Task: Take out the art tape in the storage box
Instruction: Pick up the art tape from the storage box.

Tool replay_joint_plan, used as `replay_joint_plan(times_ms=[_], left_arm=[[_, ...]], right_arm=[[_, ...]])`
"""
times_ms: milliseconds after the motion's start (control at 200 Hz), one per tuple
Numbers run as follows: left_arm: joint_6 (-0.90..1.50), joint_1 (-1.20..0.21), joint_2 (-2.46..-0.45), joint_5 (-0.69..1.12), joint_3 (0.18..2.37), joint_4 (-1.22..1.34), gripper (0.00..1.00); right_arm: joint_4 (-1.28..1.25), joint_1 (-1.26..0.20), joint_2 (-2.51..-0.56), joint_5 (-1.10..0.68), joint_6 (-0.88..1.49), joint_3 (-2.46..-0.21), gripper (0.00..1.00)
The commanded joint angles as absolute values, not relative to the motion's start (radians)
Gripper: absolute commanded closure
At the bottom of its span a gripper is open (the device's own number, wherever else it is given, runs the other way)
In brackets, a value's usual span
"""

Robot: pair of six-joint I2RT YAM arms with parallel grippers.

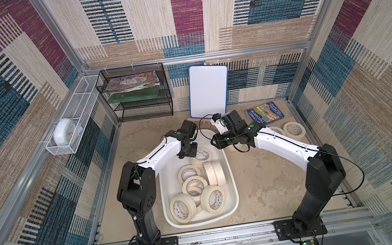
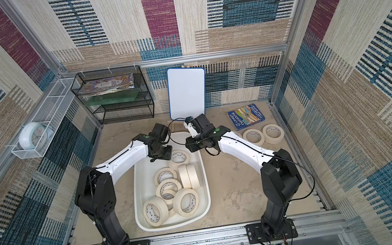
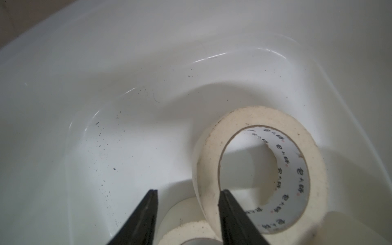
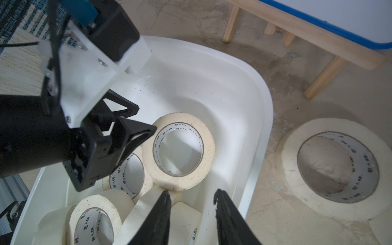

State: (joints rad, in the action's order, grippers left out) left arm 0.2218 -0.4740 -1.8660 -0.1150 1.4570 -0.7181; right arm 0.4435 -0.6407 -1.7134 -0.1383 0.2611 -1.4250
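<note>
The storage box (image 1: 235, 194) (image 2: 207, 189) is a white oblong tub on the table between the arms. Several cream art tape rolls lie in it, some flat (image 1: 188, 173), two on edge (image 1: 214, 173). My left gripper (image 1: 189, 151) (image 3: 187, 191) is down in the far end of the box. It is open, its jaws either side of the wall of a tilted roll (image 3: 244, 118) (image 4: 182, 119), not pressing it. My right gripper (image 1: 217, 142) (image 4: 193, 193) hangs open above the box's far right side, with nothing in it. Two rolls (image 1: 294, 128) (image 2: 255, 136) lie on the table at the right.
A whiteboard on a wooden stand (image 1: 209, 91) leans at the back wall. A blue book (image 1: 265, 114) lies at the back right. A black mesh shelf (image 1: 136, 94) stands at the back left. A white wire basket (image 1: 74, 122) with a clock hangs on the left wall.
</note>
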Motion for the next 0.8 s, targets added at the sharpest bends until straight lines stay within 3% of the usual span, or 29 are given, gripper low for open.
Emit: replay_joint_plan(times_ms=[0, 160, 265, 310, 451, 531, 796], left_arm=[[0.216, -0.474, -1.896, -0.088, 1.468, -0.723, 0.29], [0.216, -0.474, -1.950, -0.061, 1.496, -0.709, 0.24], [0.216, -0.474, -1.981, -0.051, 1.503, -0.709, 0.33], [0.219, -0.474, -1.992, -0.048, 1.503, -0.709, 0.40], [0.215, -0.474, -2.001, -0.039, 1.500, -0.714, 0.79], [0.209, -0.474, -1.979, -0.073, 1.499, -0.726, 0.93], [0.198, -0.477, -1.819, -0.168, 1.518, -0.767, 0.95]], right_arm=[[0.439, -0.641, -1.703, -0.121, 0.266, -1.428, 0.60], [0.441, -0.641, -1.692, -0.103, 0.264, -1.411, 0.60], [0.439, -0.642, -1.685, -0.091, 0.263, -1.401, 0.60], [0.440, -0.641, -1.683, -0.086, 0.261, -1.398, 0.60], [0.450, -0.641, -1.676, -0.068, 0.255, -1.394, 0.59], [0.452, -0.641, -1.672, -0.074, 0.252, -1.393, 0.60], [0.445, -0.661, -1.718, -0.115, 0.257, -1.432, 0.58]])
